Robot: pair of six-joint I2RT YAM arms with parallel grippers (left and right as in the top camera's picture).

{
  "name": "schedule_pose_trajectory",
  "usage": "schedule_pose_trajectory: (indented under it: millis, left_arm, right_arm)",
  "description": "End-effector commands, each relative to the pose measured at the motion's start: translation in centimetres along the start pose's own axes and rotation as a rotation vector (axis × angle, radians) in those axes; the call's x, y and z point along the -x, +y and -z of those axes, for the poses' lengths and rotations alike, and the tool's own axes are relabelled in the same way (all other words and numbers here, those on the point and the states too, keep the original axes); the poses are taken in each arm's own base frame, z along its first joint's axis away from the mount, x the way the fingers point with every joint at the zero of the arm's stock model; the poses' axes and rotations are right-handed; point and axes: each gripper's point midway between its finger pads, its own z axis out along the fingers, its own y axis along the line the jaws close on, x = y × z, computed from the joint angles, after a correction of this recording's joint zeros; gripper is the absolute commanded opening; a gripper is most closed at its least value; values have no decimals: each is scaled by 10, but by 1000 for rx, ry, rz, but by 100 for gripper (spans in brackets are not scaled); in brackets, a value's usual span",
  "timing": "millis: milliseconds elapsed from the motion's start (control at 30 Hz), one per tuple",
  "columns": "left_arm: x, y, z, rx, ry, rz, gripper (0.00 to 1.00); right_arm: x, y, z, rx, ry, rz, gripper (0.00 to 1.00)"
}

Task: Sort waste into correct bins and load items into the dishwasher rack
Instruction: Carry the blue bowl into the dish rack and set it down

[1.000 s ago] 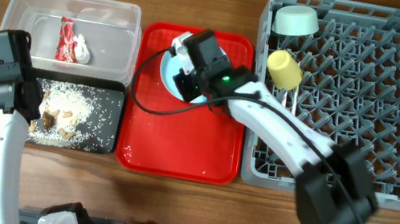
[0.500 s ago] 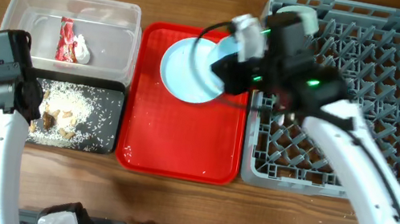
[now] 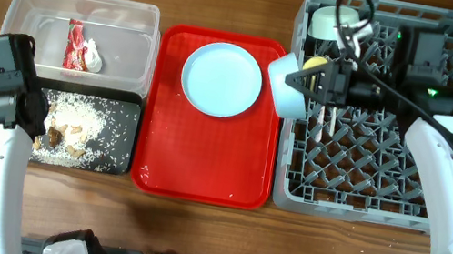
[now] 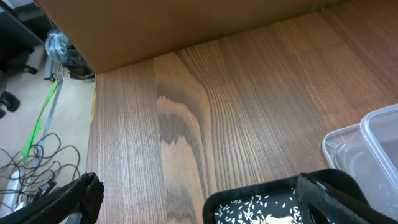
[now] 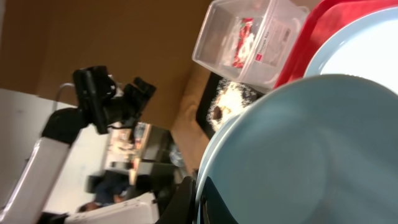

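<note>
My right gripper [image 3: 312, 84] is shut on the rim of the pale blue bowl [image 3: 286, 89] and holds it tilted above the left edge of the grey dishwasher rack [image 3: 398, 206]. The bowl fills the right wrist view [image 5: 311, 155], with one jaw [image 5: 198, 199] on its rim. The light blue plate [image 3: 222, 78] lies on the red tray [image 3: 201, 169]. The mint bowl [image 3: 335, 21] and the yellow cup [image 3: 313, 65] are in the rack. The red wrapper [image 3: 73, 43] and white paper scrap [image 3: 91, 56] lie in the clear bin [image 3: 85, 6]. Rice and brown bits [image 3: 75, 125] lie in the black bin [image 3: 114, 164]. My left gripper [image 4: 202, 208] is open at the black bin's left end.
White cutlery [image 3: 324, 118] stands among the rack's pegs under the right arm. The red tray sits between the bins and the rack. Bare wooden table [image 4: 186, 106] lies to the left of the bins.
My right arm lifted the pale blue bowl off the plate and carried it right to the rack's left edge. The plate now shows fully. The left arm has not moved.
</note>
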Motion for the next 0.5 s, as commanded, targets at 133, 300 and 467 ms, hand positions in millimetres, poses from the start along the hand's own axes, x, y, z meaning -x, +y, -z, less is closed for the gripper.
schedule_pose_trajectory:
  millis: [133, 300, 467]
  left_arm:
    - [4, 4, 0, 17, -16, 7, 100]
    - [4, 4, 0, 16, -16, 8, 100]
    - [4, 4, 0, 17, -16, 7, 100]
  right_arm:
    - [-18, -25, 21, 65, -42, -57, 4]
    - [-24, -48, 36, 43, -91, -112, 4]
    - [-34, -68, 46, 42, -130, -174, 4]
